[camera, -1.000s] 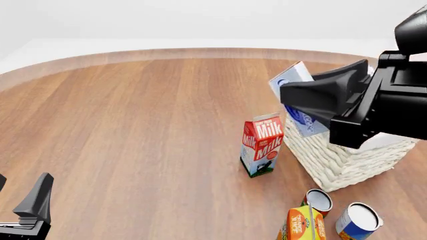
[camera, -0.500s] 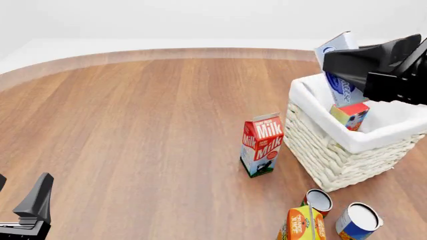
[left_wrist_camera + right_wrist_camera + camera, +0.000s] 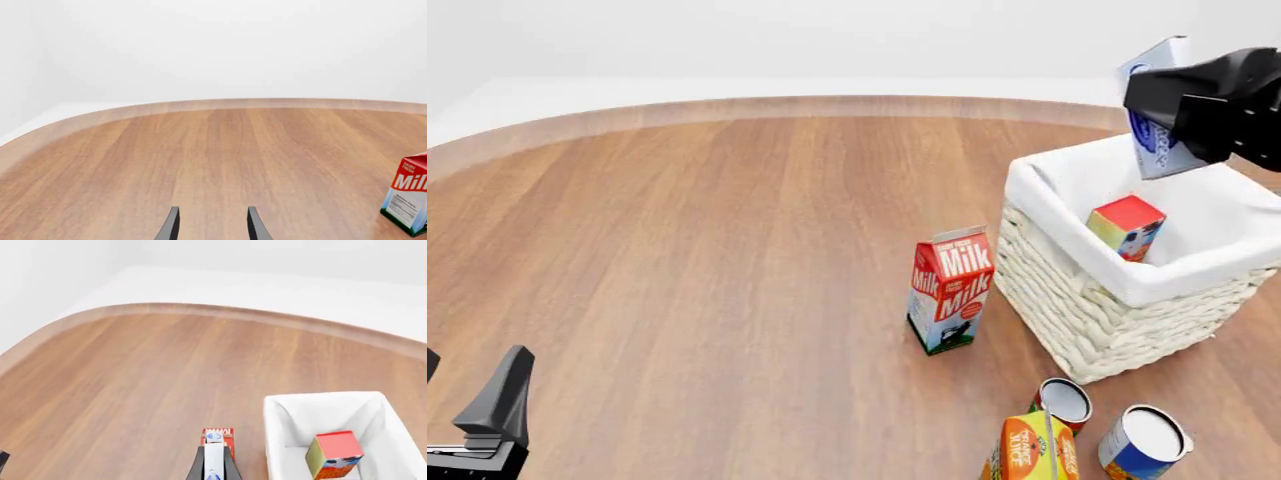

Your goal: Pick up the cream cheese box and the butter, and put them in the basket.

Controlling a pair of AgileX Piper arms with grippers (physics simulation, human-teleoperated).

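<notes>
My right gripper (image 3: 1154, 100) is shut on the cream cheese box (image 3: 1164, 152), a whitish box with blue print, and holds it in the air by the basket (image 3: 1094, 310). In the right wrist view the box (image 3: 214, 456) sits between the fingers. The butter (image 3: 1128, 227) stands tilted on end inside the basket; it also shows in the right wrist view (image 3: 333, 454). My left gripper (image 3: 474, 395) is open and empty at the near left of the table, its fingers (image 3: 171, 226) apart.
A Milk carton (image 3: 952, 288) stands just left of the basket and shows in the left wrist view (image 3: 408, 192). Two cans (image 3: 1065, 403) (image 3: 1141, 440) and an orange juice carton (image 3: 1030, 450) stand in front of the basket.
My right gripper has carried the cream cheese box up and to the right. The butter has come into sight. The left arm has not moved.
</notes>
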